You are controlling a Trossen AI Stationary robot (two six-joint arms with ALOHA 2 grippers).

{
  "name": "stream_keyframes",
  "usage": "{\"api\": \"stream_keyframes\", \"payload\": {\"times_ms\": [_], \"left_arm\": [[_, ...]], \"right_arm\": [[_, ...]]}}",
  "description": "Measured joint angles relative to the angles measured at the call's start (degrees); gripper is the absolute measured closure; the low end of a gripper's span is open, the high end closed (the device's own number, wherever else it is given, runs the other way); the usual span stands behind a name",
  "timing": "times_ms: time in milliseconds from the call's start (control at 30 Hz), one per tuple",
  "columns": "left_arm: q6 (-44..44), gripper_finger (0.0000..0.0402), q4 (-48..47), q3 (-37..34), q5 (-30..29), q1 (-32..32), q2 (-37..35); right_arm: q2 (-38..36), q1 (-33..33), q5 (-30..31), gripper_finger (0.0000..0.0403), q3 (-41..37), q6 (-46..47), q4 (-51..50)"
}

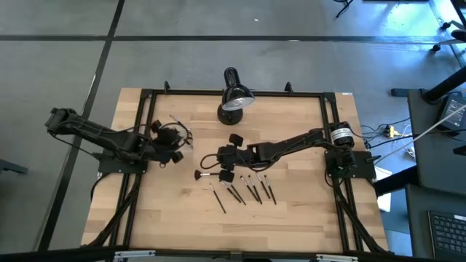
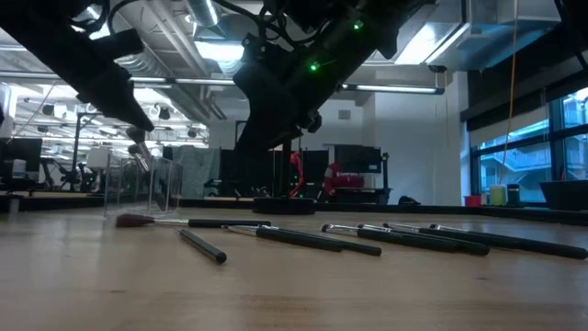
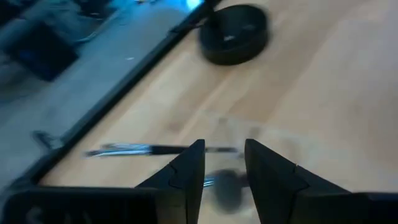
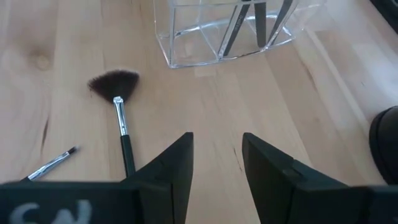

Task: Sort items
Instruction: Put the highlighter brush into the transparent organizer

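Note:
Several thin dark-handled makeup brushes [image 1: 247,191] lie flat in a row near the table's middle; the low view shows the same brushes [image 2: 367,237]. A fan brush [image 4: 115,84] and a small brush [image 4: 53,163] lie left of that row. More brushes stand in a clear organiser [image 4: 230,31], which sits on the table [image 2: 138,188]. My right gripper [image 4: 216,168] hovers open above the wood, just right of the fan brush's handle [image 1: 204,175]. My left gripper [image 3: 225,168] is open above the organiser [image 1: 177,137]. A blurred dark shape lies below its gap.
A black desk lamp [image 1: 234,98] stands at the far middle of the table, and its round base [image 3: 233,34] shows ahead of my left gripper. A black frame rail [image 1: 145,131] runs along the table's left, right and far sides. Bare wood lies toward the near edge.

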Motion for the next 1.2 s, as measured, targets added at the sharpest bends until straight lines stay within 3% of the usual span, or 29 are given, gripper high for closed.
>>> {"api": "stream_keyframes", "payload": {"times_ms": [233, 500, 567, 667, 733, 900, 1200], "left_arm": [[-3.4, 0.0295, -3.8, -0.7, -9.9, 4.8, -1.1], [-3.6, 0.0301, -3.5, -0.2, -11.9, 6.9, -1.2], [-3.6, 0.0304, -3.3, 1.5, -12.2, 6.3, -1.2], [-3.3, 0.0308, -3.2, 4.9, -12.2, 4.3, -1.2], [-2.7, 0.031, -2.2, 6.8, -12.3, 2.4, -1.2], [3.1, 0.0311, 6.6, 8.0, -12.2, -1.4, -1.2], [7.0, 0.0305, 8.5, 7.6, -12.6, -2.7, -1.1]], "right_arm": [[0.0, 0.0, 0.0, 0.0265, 0.0, 0.0, 0.5], [0.0, 0.0, -0.8, 0.0265, 0.0, -1.5, 0.5], [0.0, 0.0, -4.4, 0.0265, 0.0, -3.4, 0.5], [0.3, -0.4, -16.1, 0.0265, 0.0, -5.8, 1.2], [1.3, -0.4, -20.7, 0.0265, 0.0, -4.5, 4.3], [5.7, -0.6, -21.0, 0.0265, 0.0, -5.8, 11.1], [7.1, -0.7, -20.6, 0.0265, 0.3, -5.1, 7.3]]}}
